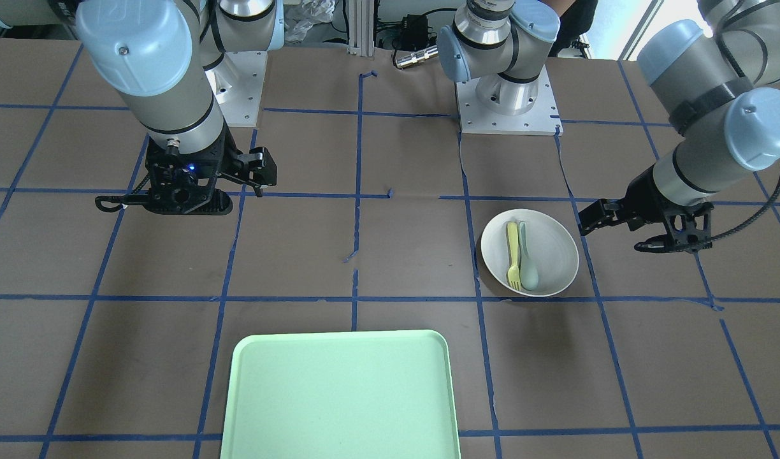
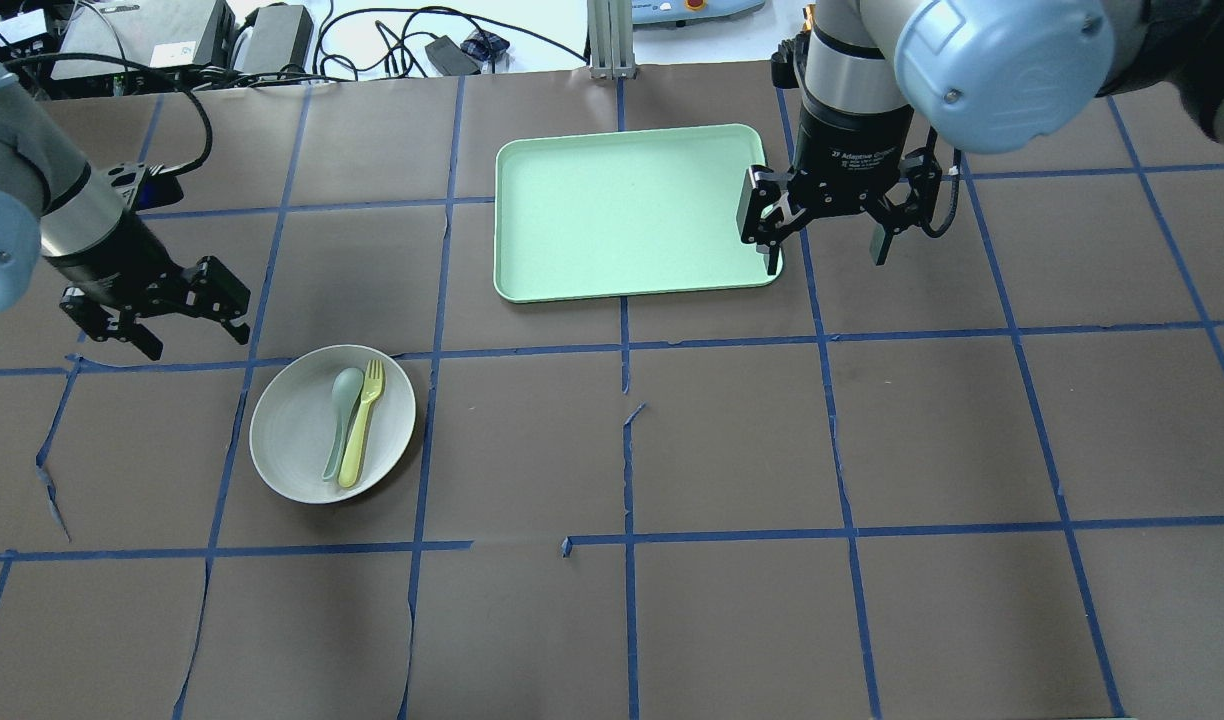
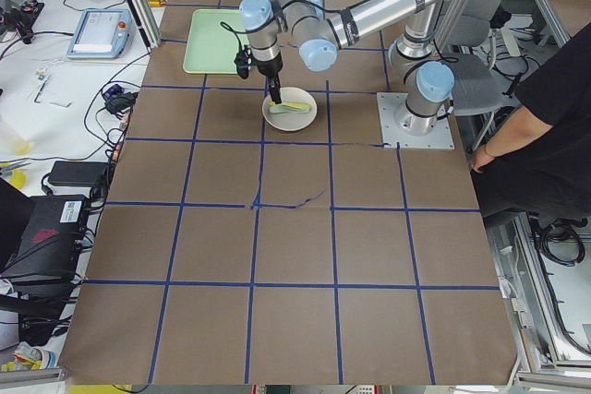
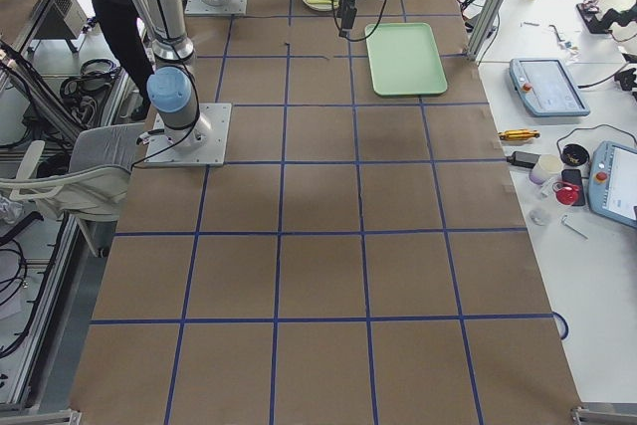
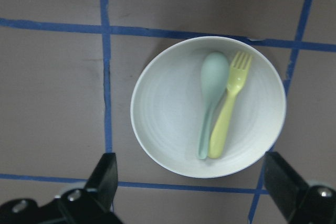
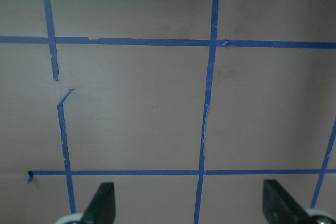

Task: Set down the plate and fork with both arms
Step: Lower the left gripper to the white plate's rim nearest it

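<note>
The off-white plate (image 2: 290, 432) lies on the table at the left, and also shows in the front view (image 1: 556, 250) and the left wrist view (image 5: 168, 114). The pale-yellow fork (image 2: 360, 425) lies in it beside a grey-green spoon (image 2: 340, 420); the fork also shows in the left wrist view (image 5: 229, 114). My left gripper (image 2: 197, 342) is open and empty, hovering just beyond the plate's far-left rim. My right gripper (image 2: 826, 262) is open and empty, above the table beside the near right corner of the mint-green tray (image 2: 622, 210).
The tray (image 1: 339, 395) lies at the table's far middle and holds nothing. Brown paper with a blue tape grid covers the table. The arm bases stand at the robot's side. Cables and boxes lie beyond the far edge.
</note>
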You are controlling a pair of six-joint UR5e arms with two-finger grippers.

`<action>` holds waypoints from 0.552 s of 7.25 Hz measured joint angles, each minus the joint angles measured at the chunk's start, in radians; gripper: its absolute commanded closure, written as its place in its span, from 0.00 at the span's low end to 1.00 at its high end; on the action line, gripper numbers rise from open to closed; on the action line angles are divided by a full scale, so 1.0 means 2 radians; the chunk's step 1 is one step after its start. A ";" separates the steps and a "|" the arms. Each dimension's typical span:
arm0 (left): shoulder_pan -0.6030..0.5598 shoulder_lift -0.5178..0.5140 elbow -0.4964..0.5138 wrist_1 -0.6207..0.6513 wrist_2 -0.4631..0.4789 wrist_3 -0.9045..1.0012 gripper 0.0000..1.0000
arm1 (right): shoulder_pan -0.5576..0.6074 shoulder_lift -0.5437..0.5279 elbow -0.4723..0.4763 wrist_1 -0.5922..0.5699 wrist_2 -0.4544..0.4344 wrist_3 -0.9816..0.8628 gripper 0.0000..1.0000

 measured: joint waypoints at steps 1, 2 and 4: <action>0.023 -0.005 -0.016 0.005 -0.001 0.026 0.09 | 0.000 0.002 0.003 -0.003 0.000 0.000 0.00; 0.034 -0.012 -0.035 0.012 -0.004 0.039 0.10 | 0.000 0.004 0.007 -0.011 0.000 0.000 0.00; 0.039 -0.032 -0.072 0.041 -0.032 0.049 0.10 | 0.000 0.005 0.012 -0.022 -0.003 0.000 0.00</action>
